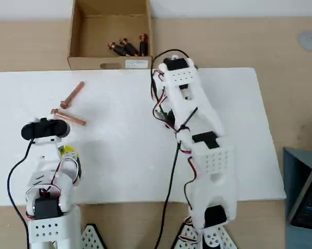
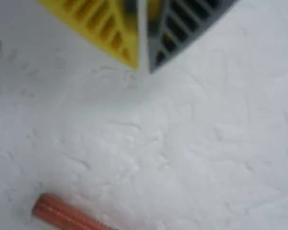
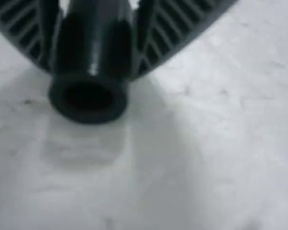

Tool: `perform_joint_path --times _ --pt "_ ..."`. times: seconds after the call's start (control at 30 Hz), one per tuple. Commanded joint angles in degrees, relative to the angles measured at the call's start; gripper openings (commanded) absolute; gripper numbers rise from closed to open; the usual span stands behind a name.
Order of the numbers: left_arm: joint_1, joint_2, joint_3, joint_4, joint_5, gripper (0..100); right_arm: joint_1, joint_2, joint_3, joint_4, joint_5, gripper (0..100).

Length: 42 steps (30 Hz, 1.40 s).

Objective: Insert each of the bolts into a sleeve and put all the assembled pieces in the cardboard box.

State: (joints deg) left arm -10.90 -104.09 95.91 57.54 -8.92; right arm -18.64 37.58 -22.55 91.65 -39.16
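Black plastic, the sleeve (image 3: pixel 89 98) sits clamped between my right gripper's (image 3: pixel 93 67) fingers, low over the white mat (image 1: pixel 125 155) and near the cardboard box (image 1: pixel 75 36), where three assembled pieces (image 1: pixel 127 47) lie. Two copper bolts (image 1: pixel 73 95) lie loose and close together on the mat. My left gripper (image 2: pixel 143 64) hangs beside the nearer bolt (image 2: pixel 62 215), its fingers together on nothing.

The left tool (image 2: pixel 143 67) has one yellow finger and one dark grey, both with slatted ribbing. The right tool (image 3: pixel 91 62) is dark grey with the same ribbing, the sleeve (image 3: pixel 89 93) glossy black. The bolt (image 2: pixel 62 215) is copper. The mat (image 1: pixel 125 155) is white and pebbled, the table (image 1: pixel 280 46) tan, the box (image 1: pixel 75 36) brown.
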Motion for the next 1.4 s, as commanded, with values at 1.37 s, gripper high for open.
perform_joint_path --times 1.37 --pt "1.5 0.0 -15.2 8.1 5.2 2 10.5 -81.6 40.3 7.6 5.0 0.9"
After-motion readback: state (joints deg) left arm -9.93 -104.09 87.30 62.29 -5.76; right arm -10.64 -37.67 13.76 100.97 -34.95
